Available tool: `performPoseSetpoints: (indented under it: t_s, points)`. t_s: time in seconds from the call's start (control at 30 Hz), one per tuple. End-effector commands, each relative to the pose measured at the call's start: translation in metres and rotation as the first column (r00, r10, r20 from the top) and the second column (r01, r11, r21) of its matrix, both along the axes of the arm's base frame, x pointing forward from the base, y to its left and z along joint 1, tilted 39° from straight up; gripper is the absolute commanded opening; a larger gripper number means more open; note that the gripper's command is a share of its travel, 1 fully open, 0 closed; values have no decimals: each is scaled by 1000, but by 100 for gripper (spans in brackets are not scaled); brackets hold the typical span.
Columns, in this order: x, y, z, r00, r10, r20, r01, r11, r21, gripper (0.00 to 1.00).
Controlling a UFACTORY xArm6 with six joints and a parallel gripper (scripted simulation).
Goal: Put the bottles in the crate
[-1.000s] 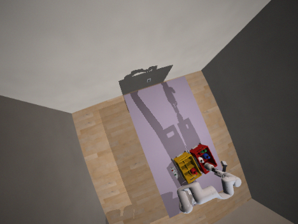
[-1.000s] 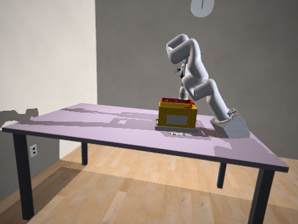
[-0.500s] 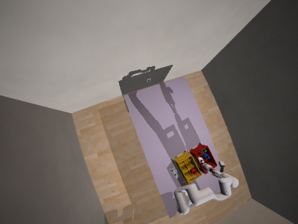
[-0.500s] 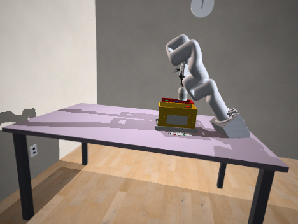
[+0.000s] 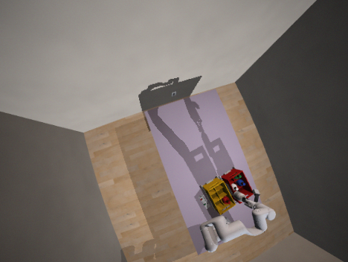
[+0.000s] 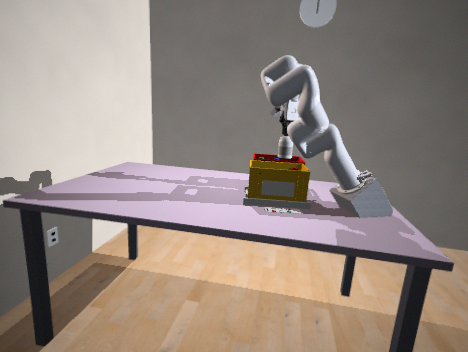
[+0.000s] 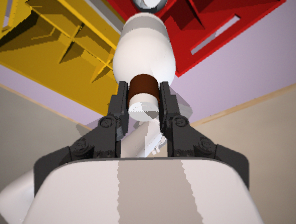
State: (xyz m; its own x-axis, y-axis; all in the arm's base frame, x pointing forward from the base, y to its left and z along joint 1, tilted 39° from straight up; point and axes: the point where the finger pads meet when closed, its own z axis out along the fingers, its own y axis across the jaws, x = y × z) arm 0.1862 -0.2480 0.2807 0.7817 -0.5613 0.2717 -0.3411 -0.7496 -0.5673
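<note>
Too small to read: pick list [image 5: 204, 201] [image 6: 281, 211]. Hard to judge: clearance over red crate [image 5: 230, 172] [image 7: 182, 62]. Clamped by its brown neck between partly closed fingers [image 6: 284, 127]: 1 white bottle [image 5: 239, 195] [image 6: 285, 148] [image 7: 144, 55], body below them.

Has carried the white, round-shouldered bottle [image 5: 239, 196] [image 6: 285, 148] [image 7: 144, 55] slightly sideways over the past second, toward the yellow, compartmented crate [image 5: 210, 199] [image 6: 275, 174] [image 7: 75, 100] in the top view.
</note>
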Motion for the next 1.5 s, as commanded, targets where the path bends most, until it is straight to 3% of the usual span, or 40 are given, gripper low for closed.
performPoseSetpoints:
  t_s: [0.0,1.47]
  points:
    - [0,10,6,1000,-1,1,1,1000,-4,0]
    - [5,78,40,1000,-1,1,1,1000,-3,0]
